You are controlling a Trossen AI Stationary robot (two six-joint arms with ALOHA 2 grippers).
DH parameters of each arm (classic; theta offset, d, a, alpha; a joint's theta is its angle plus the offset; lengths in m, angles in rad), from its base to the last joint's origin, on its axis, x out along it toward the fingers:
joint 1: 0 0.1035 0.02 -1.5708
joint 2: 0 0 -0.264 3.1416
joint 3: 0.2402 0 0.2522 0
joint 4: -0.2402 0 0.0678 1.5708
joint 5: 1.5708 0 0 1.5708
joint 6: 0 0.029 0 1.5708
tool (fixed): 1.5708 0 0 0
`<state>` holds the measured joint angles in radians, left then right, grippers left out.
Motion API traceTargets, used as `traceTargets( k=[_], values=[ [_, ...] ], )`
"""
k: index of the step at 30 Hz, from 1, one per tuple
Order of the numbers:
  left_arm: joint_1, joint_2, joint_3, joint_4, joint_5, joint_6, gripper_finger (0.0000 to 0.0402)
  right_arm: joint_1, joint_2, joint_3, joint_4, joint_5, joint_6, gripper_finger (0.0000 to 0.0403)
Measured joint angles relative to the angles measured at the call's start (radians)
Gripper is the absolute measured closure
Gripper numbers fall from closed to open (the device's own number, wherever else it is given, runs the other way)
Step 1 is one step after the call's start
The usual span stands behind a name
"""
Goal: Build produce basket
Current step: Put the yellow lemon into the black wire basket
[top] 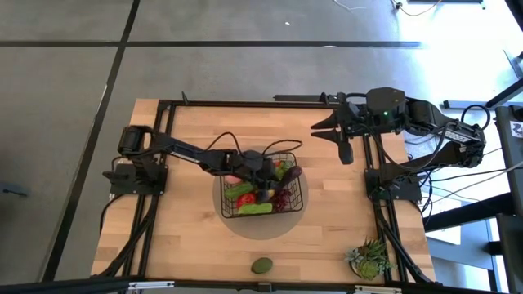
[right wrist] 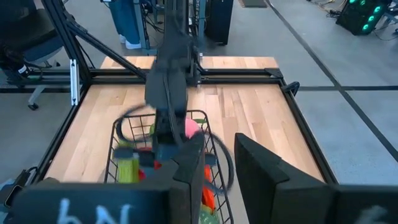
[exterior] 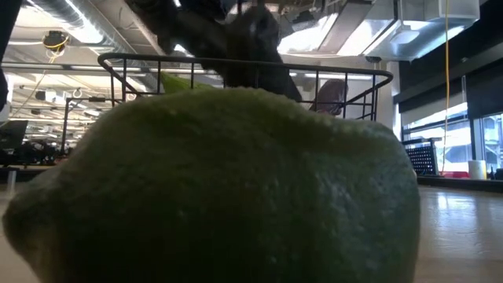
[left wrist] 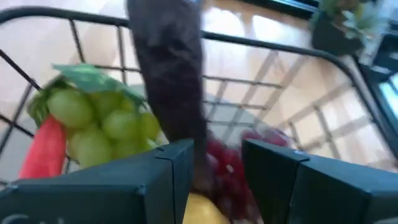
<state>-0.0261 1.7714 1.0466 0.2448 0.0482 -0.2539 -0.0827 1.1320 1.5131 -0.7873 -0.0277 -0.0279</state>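
The black wire basket (top: 297,204) stands at mid-table with produce in it: green grapes (left wrist: 99,121), a red chilli (left wrist: 43,149), dark red grapes (left wrist: 233,165), a lemon (left wrist: 200,210) and a dark purple eggplant (left wrist: 168,74). The eggplant slants up toward the basket's rim. My left gripper (top: 272,175) reaches into the basket from the table's left. Its fingers (left wrist: 217,155) are open, one on each side of the eggplant's lower end. My right gripper (top: 331,131) is open and holds nothing, raised above the table's far right. My left gripper's fingers stand on either side of the eggplant's lower end (left wrist: 200,163), slanting down into the basket from the table's left. That end lies close against one finger (left wrist: 177,165). Whether it touches, I cannot tell. The eggplant rests among the other produce.
A green lime (top: 261,265) lies on the table near its front edge and fills the low view (exterior: 220,189). A spiky green potted plant (top: 372,257) stands at the near right corner. Black frame rails (top: 167,122) run along the table's sides.
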Motion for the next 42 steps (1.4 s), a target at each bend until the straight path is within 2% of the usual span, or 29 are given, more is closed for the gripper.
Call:
traceTargets(
  k=[3, 8, 13, 19, 22, 27, 33, 36, 42],
  values=[
    [-0.001, -0.041, 0.003, -0.013, 0.023, 0.002, 0.0278, 0.000, -0.001, 0.000, -0.012, -0.011, 0.000, 0.0319],
    [-0.001, -0.168, 0.002, -0.160, 0.022, 0.002, 0.0278, 0.000, -0.004, 0.000, -0.057, -0.069, -0.002, 0.0319],
    [-0.005, -0.301, 0.000, -0.295, 0.022, 0.000, 0.0278, 0.001, -0.002, 0.000, -0.083, -0.072, 0.025, 0.0319],
    [-0.044, -0.417, 0.000, -0.346, 0.019, 0.000, 0.0278, 0.000, 0.000, 0.000, -0.125, -0.072, 0.049, 0.0319],
    [-0.068, -0.461, 0.000, -0.352, -0.028, -0.011, 0.0278, -0.007, 0.000, 0.000, -0.176, -0.058, 0.098, 0.0319],
    [-0.079, -0.502, 0.000, -0.390, -0.139, -0.106, 0.0278, -0.043, 0.000, 0.001, -0.285, 0.042, 0.301, 0.0319],
    [-0.072, -0.516, 0.000, -0.415, -0.146, -0.134, 0.0278, -0.147, 0.007, 0.058, -0.590, 0.169, 0.424, 0.0319],
    [-0.050, -0.516, 0.000, -0.457, -0.148, -0.189, 0.0278, -0.237, 0.011, 0.077, -0.672, 0.204, 0.464, 0.0319],
    [0.010, -0.516, 0.000, -0.504, -0.150, -0.213, 0.0278, -0.438, 0.067, 0.079, -0.754, 0.201, 0.380, 0.0319]
  ],
)
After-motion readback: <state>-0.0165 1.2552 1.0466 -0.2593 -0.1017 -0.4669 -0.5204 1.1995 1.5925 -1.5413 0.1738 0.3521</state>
